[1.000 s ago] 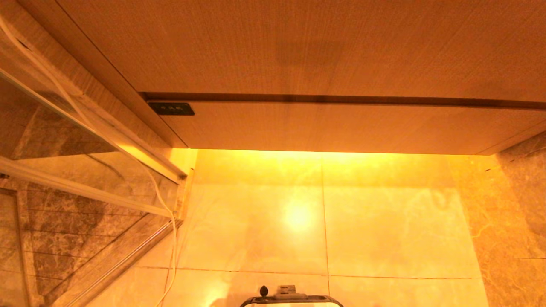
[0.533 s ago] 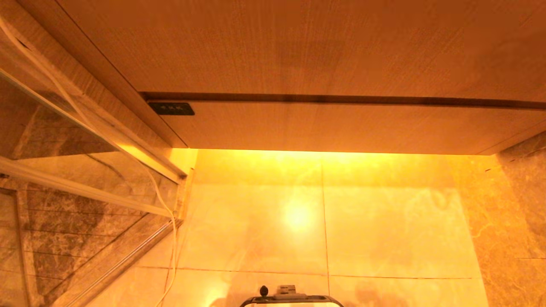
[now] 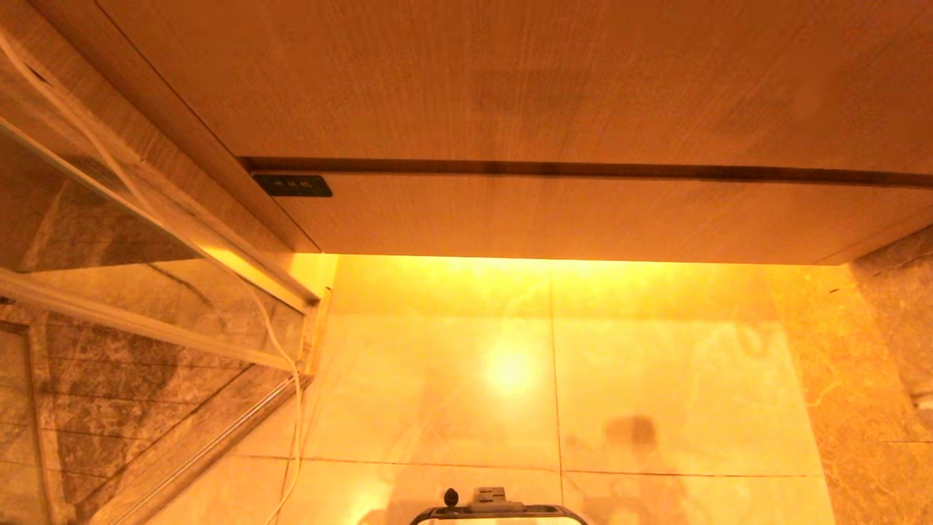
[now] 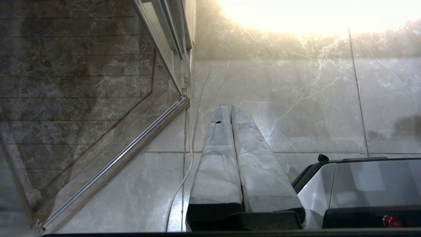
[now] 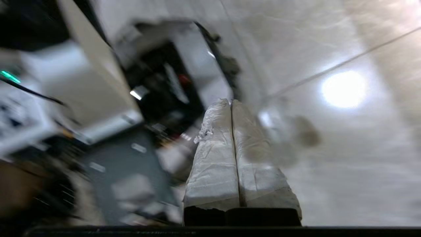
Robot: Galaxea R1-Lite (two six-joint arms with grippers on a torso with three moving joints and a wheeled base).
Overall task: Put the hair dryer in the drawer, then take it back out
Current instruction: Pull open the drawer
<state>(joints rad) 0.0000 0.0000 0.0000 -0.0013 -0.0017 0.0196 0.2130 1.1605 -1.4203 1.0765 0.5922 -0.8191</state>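
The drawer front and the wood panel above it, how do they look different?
The drawer front is a shallow strip; the panel above is much taller. The drawer carries a small dark label at its left corner; the panel is plain. Both share the same wood grain, with no handles showing.

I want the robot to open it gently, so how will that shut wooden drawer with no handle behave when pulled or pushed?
The drawer looks rigid: a flat wood-grain front, unlikely to flex. With no handle, the smooth face probably gives a claw nothing to grip; the dark gap along its top edge may be the only purchase. Being wide, it might skew if pulled from one end.
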